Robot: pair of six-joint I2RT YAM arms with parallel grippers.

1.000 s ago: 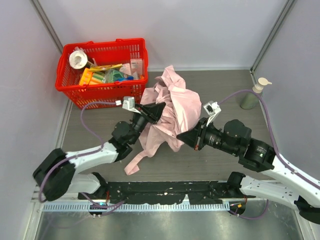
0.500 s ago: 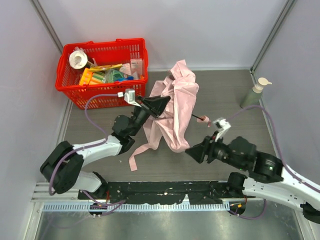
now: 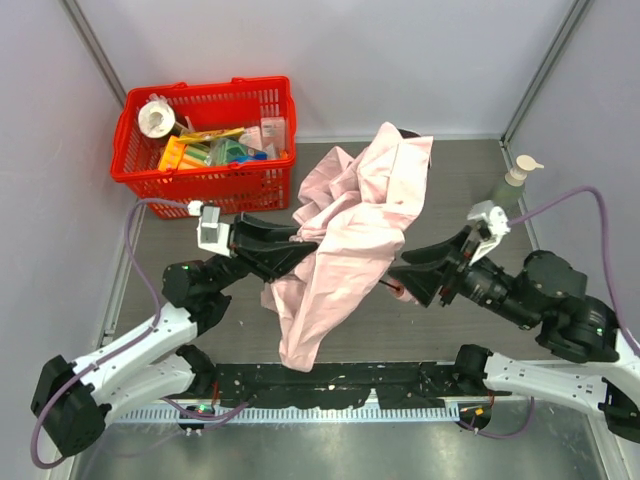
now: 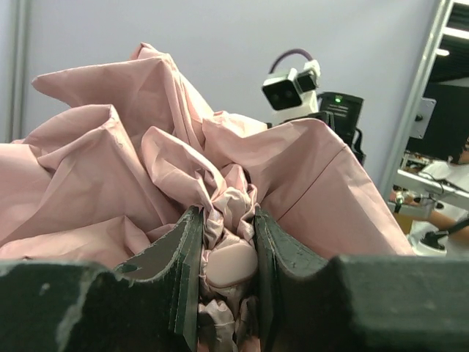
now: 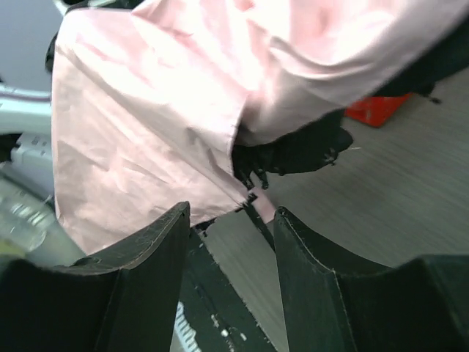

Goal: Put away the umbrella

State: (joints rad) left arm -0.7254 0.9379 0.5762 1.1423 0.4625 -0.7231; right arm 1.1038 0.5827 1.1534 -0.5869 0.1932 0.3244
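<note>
The umbrella is a crumpled pale pink canopy held up above the table, its cloth hanging down toward the near edge. My left gripper is shut on it from the left. In the left wrist view the jaws of the left gripper pinch bunched fabric and a small rounded pink end piece. My right gripper stands open at the canopy's right side. In the right wrist view the thin black shaft runs close to the right finger of the right gripper, and the fabric hangs above.
A red plastic basket holding several items stands at the back left. A pump bottle stands at the right wall. Grey walls close in the table on three sides, and a black rail runs along the near edge.
My right gripper let go, opened and drew back to the right. The left arm moved toward the near edge and lifted the umbrella, so the canopy now hangs spread between the two grippers.
</note>
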